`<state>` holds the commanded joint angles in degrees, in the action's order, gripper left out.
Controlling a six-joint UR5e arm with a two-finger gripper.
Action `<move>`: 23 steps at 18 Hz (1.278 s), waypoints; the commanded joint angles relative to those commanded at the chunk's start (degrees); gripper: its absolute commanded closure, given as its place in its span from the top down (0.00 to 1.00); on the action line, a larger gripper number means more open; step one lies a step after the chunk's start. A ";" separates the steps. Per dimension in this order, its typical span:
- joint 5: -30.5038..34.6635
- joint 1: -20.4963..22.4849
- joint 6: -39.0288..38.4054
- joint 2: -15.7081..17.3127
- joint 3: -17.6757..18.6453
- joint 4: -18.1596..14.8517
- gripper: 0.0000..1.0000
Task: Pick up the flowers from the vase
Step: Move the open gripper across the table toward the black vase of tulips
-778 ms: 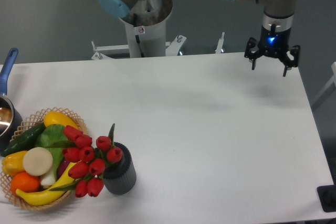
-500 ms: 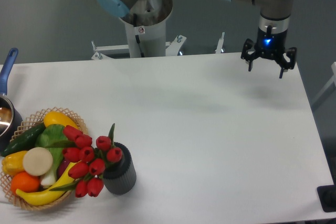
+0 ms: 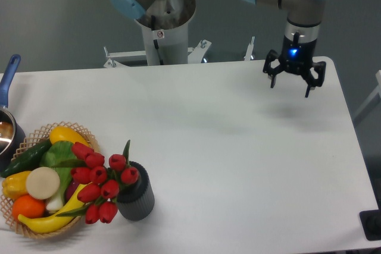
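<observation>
The flowers (image 3: 101, 184), a bunch of red tulip buds with green stems, lean to the left out of the vase (image 3: 136, 197), a short dark grey ribbed cylinder near the table's front left. Their buds hang over the rim of the wicker basket. My gripper (image 3: 290, 83) hovers open above the far right part of the table, far from the vase, with nothing between its fingers.
A wicker basket (image 3: 36, 232) with fruit and vegetables stands at the front left, touching the flowers. A blue-handled saucepan (image 3: 7, 124) sits at the left edge. The arm's base column (image 3: 161, 25) rises behind the table's far edge.
My gripper has moved left and slightly toward the table's middle, staying open. The flowers and vase have not moved.
</observation>
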<state>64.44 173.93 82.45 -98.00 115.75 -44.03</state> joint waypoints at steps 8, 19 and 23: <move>-18.72 -2.11 -3.69 -0.44 0.27 0.00 1.00; -35.17 -9.39 -4.49 -5.36 -0.61 0.09 1.00; -37.80 -12.73 -4.40 -6.59 -1.23 0.09 1.00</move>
<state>26.64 161.20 78.05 -104.59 114.52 -43.95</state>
